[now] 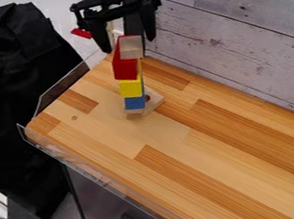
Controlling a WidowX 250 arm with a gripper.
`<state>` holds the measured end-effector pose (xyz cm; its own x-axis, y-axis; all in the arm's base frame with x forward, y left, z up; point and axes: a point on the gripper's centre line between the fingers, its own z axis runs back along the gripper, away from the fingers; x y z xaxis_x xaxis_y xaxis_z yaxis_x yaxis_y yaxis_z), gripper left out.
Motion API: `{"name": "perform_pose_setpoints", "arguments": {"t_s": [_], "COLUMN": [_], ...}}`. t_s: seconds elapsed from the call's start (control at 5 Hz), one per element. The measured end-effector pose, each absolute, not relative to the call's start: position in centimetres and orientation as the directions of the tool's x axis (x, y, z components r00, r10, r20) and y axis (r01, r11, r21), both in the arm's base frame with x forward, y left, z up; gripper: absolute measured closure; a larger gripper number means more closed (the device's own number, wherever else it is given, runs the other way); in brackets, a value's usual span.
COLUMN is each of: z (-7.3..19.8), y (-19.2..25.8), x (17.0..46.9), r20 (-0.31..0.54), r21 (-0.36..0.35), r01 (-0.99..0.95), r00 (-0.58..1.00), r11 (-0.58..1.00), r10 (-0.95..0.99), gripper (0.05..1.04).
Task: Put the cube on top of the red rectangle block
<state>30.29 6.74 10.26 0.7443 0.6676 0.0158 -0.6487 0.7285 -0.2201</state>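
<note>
Item: pale cube [131, 47], set on the red rectangle block [125, 70]. Gripper [129, 45]: opened wide around the cube, nothing grasped. Beneath the red block, a yellow block [131, 89] and a blue block [134, 103] are stacked, towards the table's [181, 150] 11 o'clock end. Black garment [13, 97]: placed at 9 o'clock.

Downturned black claw [129, 45], fingers [101, 35] apart, near the top edge
</note>
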Motion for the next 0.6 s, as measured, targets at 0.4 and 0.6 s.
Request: {"name": "perform_pose_setpoints", "arguments": {"t_s": [0.4, 0.6], "z": [14.1, 14.8], "y": [4.0, 1.0], "x": [30.7, 30.3], "r20": [0.082, 0.085], "r21": [-0.096, -0.010], "r01": [-0.579, -0.484], "r00": [0.806, 0.872], "r11": [0.809, 0.875], "r10": [0.586, 0.483], "gripper": [0.085, 0.085]}}
